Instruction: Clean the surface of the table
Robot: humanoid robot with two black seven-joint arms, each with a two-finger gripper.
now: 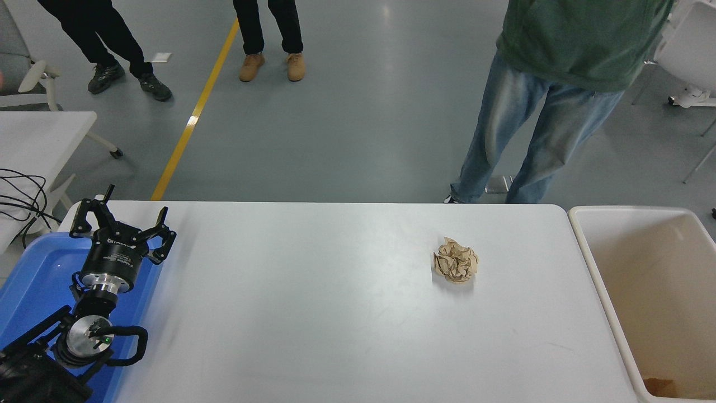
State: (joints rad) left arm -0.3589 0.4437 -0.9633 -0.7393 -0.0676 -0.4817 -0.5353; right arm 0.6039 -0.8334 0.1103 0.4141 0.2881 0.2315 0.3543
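Head view, left gripper (122,219) jaws spread, table surface (313,313) edge; paper wad (456,267) mid-right

Black left arm (84,313) beside the blue tray (33,280): silver joint disc, green light, looped black cable, printed black wrist cylinder.

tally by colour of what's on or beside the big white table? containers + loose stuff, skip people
Brown: 2 - crumpled paper ball on the table surface; brown scrap in the bin
Blue: 1 - tray at the left edge, under the left gripper
White/cream: 1 - bin at the right edge
Total: 4
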